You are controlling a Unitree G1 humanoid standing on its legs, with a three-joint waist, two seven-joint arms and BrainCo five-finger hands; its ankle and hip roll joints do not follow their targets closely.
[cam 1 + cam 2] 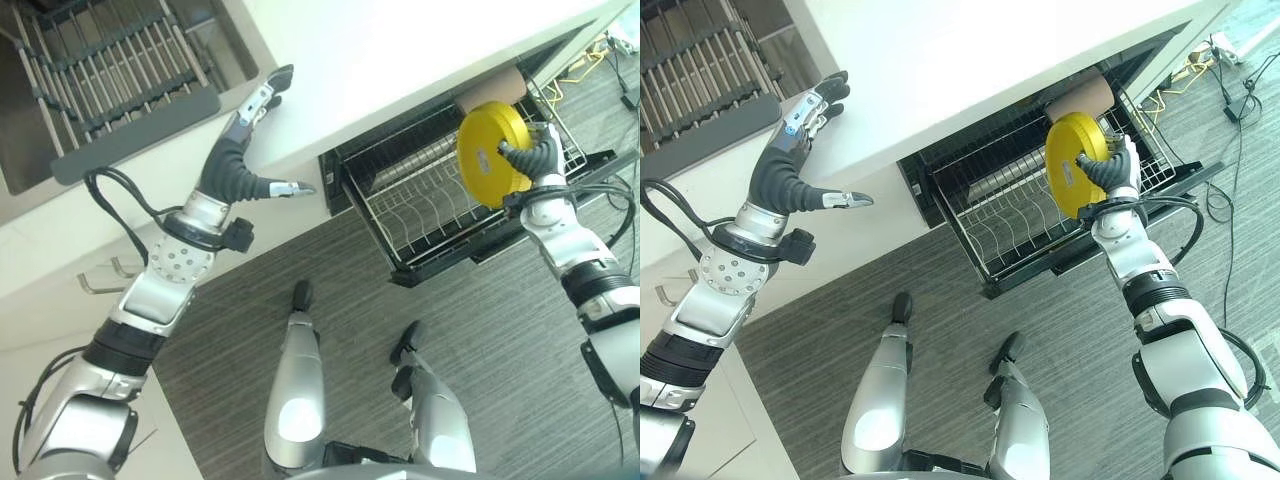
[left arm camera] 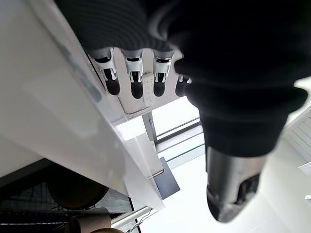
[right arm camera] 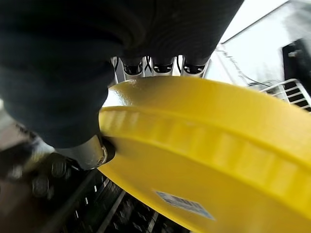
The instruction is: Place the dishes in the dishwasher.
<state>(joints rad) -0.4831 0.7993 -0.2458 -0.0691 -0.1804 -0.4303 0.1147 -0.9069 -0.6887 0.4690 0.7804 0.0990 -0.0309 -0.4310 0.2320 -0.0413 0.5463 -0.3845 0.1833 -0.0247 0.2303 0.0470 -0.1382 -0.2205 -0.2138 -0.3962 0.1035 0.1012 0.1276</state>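
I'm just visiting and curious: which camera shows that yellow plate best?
The right eye view: the whole yellow plate shows on edge above the pulled-out dishwasher rack, gripped by the right hand. The left eye view shows much the same. The right wrist view shows its ribbed underside from very close.

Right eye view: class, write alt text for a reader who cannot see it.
The robot's right hand grips a round yellow plastic plate upright above the pulled-out wire dishwasher rack. Its left hand hangs open beside the white countertop.
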